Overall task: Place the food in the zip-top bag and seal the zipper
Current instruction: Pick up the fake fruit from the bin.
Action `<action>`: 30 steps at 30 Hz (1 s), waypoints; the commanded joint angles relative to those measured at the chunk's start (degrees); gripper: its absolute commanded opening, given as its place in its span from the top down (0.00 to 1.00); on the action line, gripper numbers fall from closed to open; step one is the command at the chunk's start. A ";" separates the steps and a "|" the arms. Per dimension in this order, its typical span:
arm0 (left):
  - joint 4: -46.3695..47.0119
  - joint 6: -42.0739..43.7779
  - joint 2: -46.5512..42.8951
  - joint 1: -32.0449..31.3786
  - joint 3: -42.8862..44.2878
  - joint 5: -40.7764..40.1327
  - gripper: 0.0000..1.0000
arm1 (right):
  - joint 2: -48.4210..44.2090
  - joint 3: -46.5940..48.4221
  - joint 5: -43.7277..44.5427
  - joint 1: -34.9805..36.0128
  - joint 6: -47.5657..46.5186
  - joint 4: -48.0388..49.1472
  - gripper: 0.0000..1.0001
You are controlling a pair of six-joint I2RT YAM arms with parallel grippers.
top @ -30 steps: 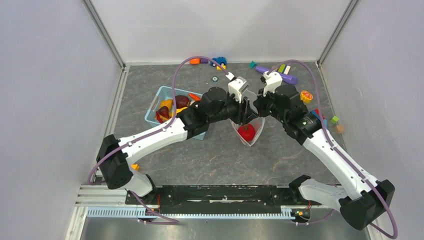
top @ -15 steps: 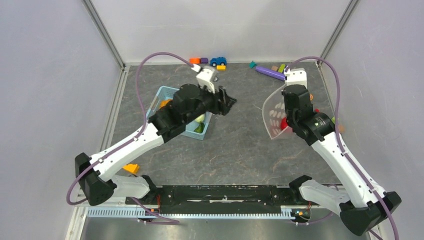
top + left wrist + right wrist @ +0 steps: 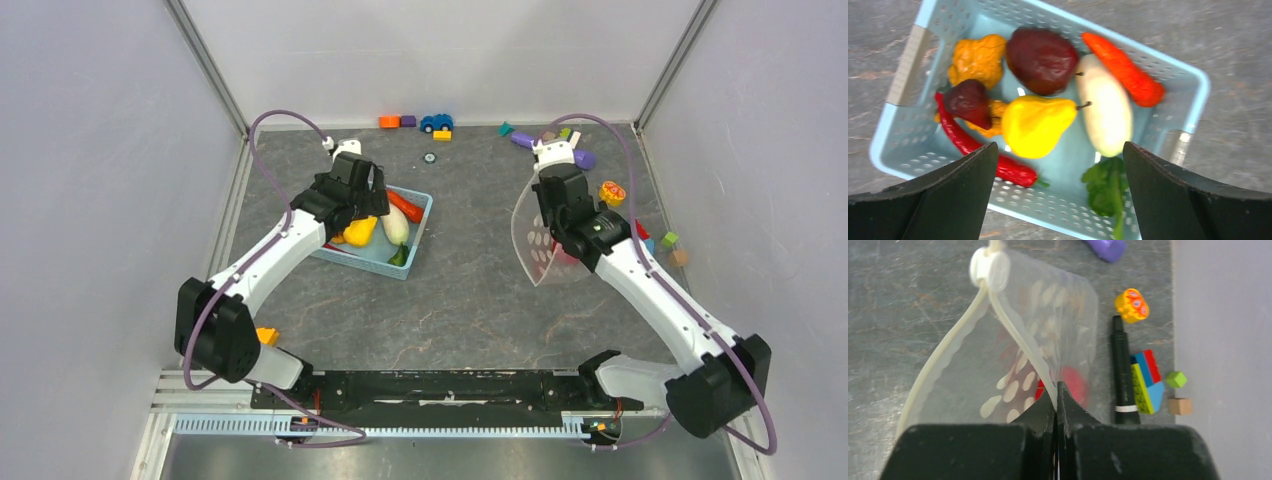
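Grey table (image 3: 1238, 50): food (image 3: 1035, 125) lies in basket (image 3: 1194, 100) beneath the spread left pincer (image 3: 1059, 150).

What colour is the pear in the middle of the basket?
The pear is bright yellow. The left wrist view shows it best.

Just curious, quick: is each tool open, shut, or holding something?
Left tool: open, empty, over the basket.
Right tool: shut on the zip-top bag.
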 commanded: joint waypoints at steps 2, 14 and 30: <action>-3.00 10.29 2.68 2.00 1.87 -3.03 0.00 | 3.51 -0.50 -7.82 -0.05 1.57 5.57 0.98; -4.11 14.33 9.70 3.84 1.76 0.26 0.00 | 7.22 -2.00 -18.25 -0.14 2.29 7.13 0.90; -0.63 13.10 18.54 7.31 3.16 8.83 0.08 | 5.10 -4.76 -17.15 -0.14 2.05 8.50 0.87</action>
